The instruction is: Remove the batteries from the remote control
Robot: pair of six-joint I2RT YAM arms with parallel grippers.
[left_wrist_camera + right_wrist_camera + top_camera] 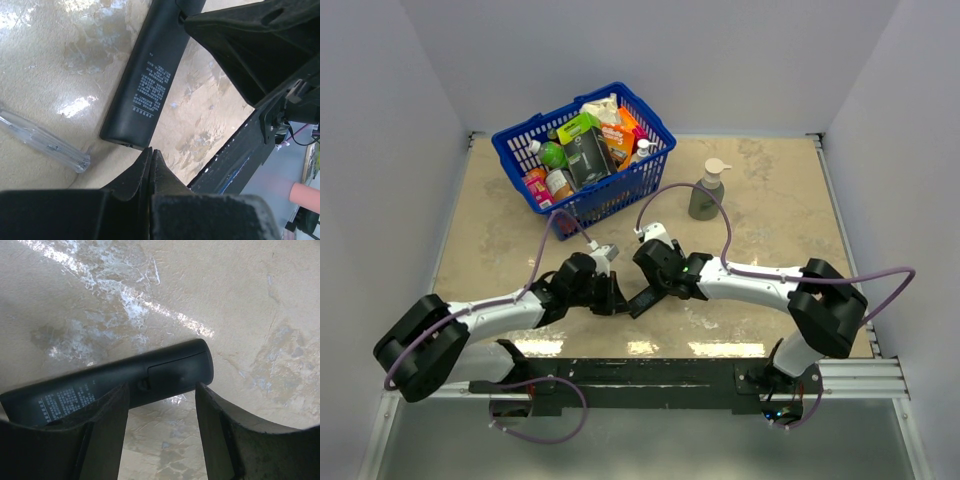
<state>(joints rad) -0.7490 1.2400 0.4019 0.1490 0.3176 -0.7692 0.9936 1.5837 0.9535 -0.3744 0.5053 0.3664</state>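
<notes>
The remote control point(150, 372) lies flat on the table, label side up, with its battery cover point(177, 367) closed. The batteries are hidden inside it. My right gripper point(161, 388) is open, its fingers straddling the cover end of the remote just above it, not closed on it. My left gripper point(151, 151) is shut and empty, with its tips just off the other end of the remote point(145, 85). In the top view the remote point(645, 300) lies between the left gripper point(611, 297) and the right gripper point(658, 275).
A clear plastic stick-like tool point(45, 142) lies on the table left of the remote's end. A blue basket point(610, 195) full of groceries stands at the back left. A soap pump bottle point(708, 190) stands at the back right. A black rail point(640, 375) runs along the near edge.
</notes>
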